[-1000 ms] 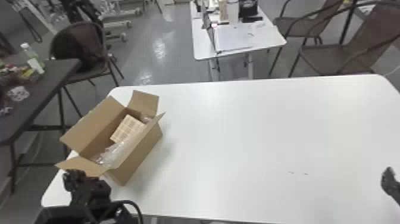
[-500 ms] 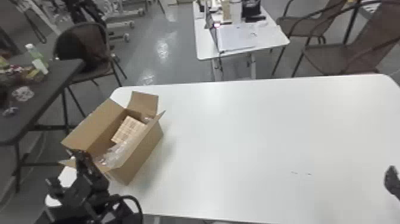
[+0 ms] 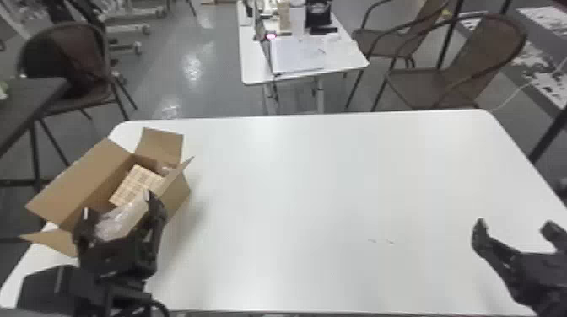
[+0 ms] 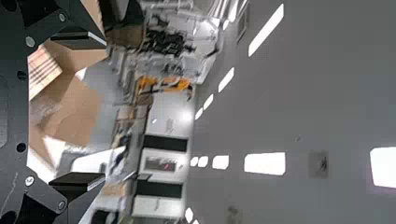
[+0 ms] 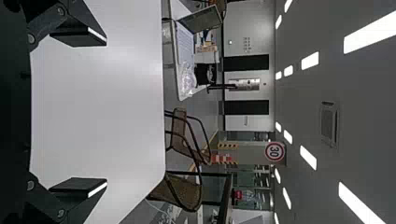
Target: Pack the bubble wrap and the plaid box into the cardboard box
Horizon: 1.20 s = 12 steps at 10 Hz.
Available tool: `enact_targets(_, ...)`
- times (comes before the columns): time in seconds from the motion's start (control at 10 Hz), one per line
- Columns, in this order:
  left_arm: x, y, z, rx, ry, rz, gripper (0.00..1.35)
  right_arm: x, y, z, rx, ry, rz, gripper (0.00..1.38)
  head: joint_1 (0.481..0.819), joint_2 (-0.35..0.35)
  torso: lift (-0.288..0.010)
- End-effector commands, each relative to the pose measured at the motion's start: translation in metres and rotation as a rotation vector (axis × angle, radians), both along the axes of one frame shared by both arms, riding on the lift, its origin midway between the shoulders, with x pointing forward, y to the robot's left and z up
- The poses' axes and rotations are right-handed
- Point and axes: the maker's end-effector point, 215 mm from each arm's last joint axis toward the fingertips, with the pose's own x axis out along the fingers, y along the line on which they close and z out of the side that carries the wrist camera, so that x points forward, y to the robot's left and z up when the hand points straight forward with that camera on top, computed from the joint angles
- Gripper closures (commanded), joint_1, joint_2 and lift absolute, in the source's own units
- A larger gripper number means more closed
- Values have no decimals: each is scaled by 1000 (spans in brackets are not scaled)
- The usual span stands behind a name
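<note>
My left gripper (image 3: pixel 117 202) stands open over the near end of the cardboard box (image 3: pixel 80 185), nothing held between its fingers. Inside the box lie the plaid box (image 3: pixel 134 185), tilted, and clear bubble wrap (image 3: pixel 120 221) at the near end, partly hidden by the gripper. In the left wrist view the open gripper (image 4: pixel 100 111) faces the plaid box (image 4: pixel 41 72) and the flaps of the cardboard box (image 4: pixel 79 112). At the right table edge my right gripper (image 3: pixel 512 225) is open and holds nothing; its fingers are wide apart in the right wrist view, the gripper (image 5: pixel 103 113) facing across the table.
The cardboard box's flaps stand open at the left end of the white table (image 3: pixel 320 185). Beyond it are a small white table (image 3: pixel 295 63) and brown chairs (image 3: pixel 455 80). A dark table (image 3: pixel 29 101) stands at the far left.
My left gripper has moved up and right from the lower left, over the box's near end. My right gripper has come farther in from the right edge. The head view has shifted slightly.
</note>
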Motion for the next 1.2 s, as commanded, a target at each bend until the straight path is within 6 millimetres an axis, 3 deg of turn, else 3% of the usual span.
enact_targets(0.0, -3, -33, -42, -13, 141, -106, 282, -8, 18, -5, 11, 27, 30, 222, 695, 76, -118)
enact_targets(0.1, -13, -54, -71, -17, 232, -172, 282, -14, 26, -13, 10, 53, 47, 222, 695, 53, -118)
enact_targets(0.3, -43, -61, -106, -14, 353, -167, 259, -34, 31, -32, -3, 108, 54, 222, 695, 31, -118)
enact_targets(0.5, -67, -52, -100, 15, 340, -94, 251, -51, 38, -39, -18, 141, 65, 222, 695, 41, -118)
enact_targets(0.6, -80, -52, -107, 34, 377, -94, 251, -60, 41, -44, -9, 168, 71, 222, 695, 51, -118)
enact_targets(1.1, -76, -56, -103, -2, 359, -64, 243, -57, 43, -39, -32, 159, 80, 222, 695, 67, -118)
